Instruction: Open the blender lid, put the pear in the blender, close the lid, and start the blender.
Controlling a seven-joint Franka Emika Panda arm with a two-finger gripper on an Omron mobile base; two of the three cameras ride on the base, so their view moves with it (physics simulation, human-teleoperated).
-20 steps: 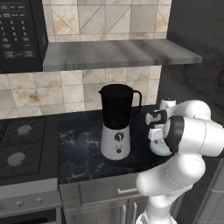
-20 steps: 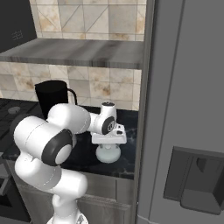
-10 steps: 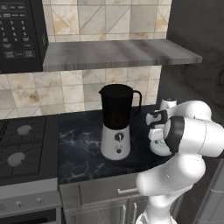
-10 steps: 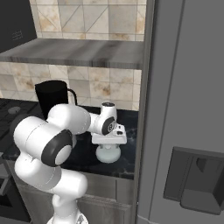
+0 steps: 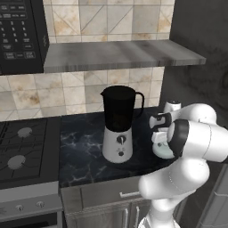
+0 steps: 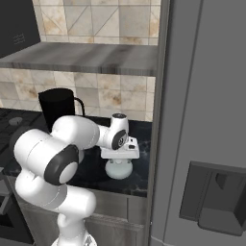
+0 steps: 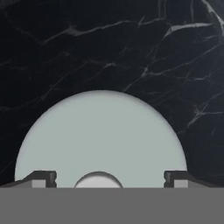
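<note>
The blender [image 5: 118, 129] stands on the dark marble counter [image 5: 84, 156], its near-black jar without a lid; the jar [image 6: 57, 108] also shows behind my arm. The pale blue-white blender lid [image 7: 100, 135] lies flat on the counter to the blender's right [image 5: 163, 152] [image 6: 119, 169]. My gripper [image 7: 105, 177] hangs open just above the lid, pointing down. Its fingertips [image 7: 43, 177] stand on either side of the lid's small knob, without touching it. The pear is out of view.
A gas stove [image 5: 22, 151] is left of the counter, with a microwave [image 5: 20, 31] above it. A grey shelf [image 5: 120, 53] hangs over the blender. A tall grey fridge [image 6: 206, 120] walls off the counter's right end, close to the lid.
</note>
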